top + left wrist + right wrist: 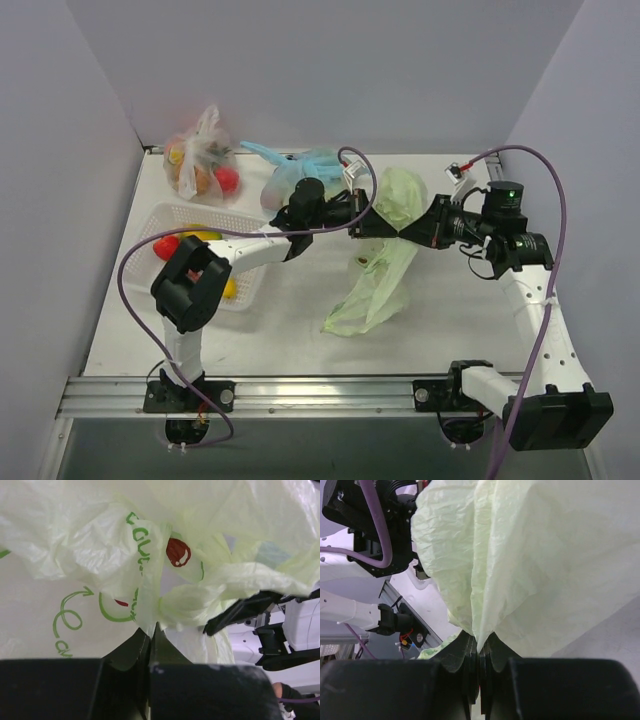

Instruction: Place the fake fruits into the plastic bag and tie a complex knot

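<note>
Pale green and crinkly, the plastic bag (372, 290) hangs mid-table with its long axis running from far to near and slanting a little to the left: one puffed lobe points toward the back wall, and the longer, flatter tail trails down onto the table (290, 335) toward the arm bases. The two arms meet at its upper part from opposite sides. The left gripper (150, 632) has its jaws pressed together on a twisted gather of the film, and the right gripper (479, 647) is likewise clamped on a fold of the same bag, just beside the left one. Green printed lettering and arrows show on the film; a dark red spot shows there too, print or fruit I cannot tell. At the left stands a white basket (175, 212) holding a red piece (166, 246), a yellow piece (201, 237) and a small yellow one (230, 289). At the back, a clear bag (205, 150) holds orange and red fruit, and a blue bag (300, 172) lies knotted beside it.
</note>
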`<action>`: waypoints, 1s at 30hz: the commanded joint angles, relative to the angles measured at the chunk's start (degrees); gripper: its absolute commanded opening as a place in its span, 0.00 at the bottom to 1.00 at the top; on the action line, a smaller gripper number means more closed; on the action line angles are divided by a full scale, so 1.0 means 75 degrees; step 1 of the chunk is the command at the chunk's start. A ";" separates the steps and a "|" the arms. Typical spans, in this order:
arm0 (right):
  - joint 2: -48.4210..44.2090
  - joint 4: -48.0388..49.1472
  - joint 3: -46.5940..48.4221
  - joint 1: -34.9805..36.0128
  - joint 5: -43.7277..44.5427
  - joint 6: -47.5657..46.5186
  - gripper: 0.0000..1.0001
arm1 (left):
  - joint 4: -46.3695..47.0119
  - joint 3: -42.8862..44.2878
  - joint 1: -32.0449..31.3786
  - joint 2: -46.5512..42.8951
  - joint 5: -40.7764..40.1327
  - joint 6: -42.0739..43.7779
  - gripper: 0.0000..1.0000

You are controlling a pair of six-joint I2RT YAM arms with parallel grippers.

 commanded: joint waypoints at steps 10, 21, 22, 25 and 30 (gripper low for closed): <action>0.0358 -0.4380 0.1906 -0.3078 0.0278 -0.3380 0.00 | -0.7060 0.1113 0.2579 -0.1007 -0.2174 0.5438 0.00; 0.1049 -0.5005 0.2941 -0.1980 0.0604 -0.3242 0.00 | -0.5751 -0.0175 0.1812 -0.1440 -0.0980 0.4489 0.02; 0.1084 -0.4864 0.2824 -0.1456 0.0733 -0.3171 0.00 | -0.5657 -0.0281 0.1658 -0.1511 -0.1015 0.4652 0.05; 0.1213 -0.4115 0.2355 -0.0819 0.1284 -0.2797 0.00 | -0.5258 -0.0761 0.1480 -0.1768 -0.0946 0.4667 0.30; 0.1728 -0.3365 0.2284 0.0213 0.2221 -0.2655 0.00 | -0.4157 -0.1534 0.2159 -0.2436 -0.0337 0.4654 0.57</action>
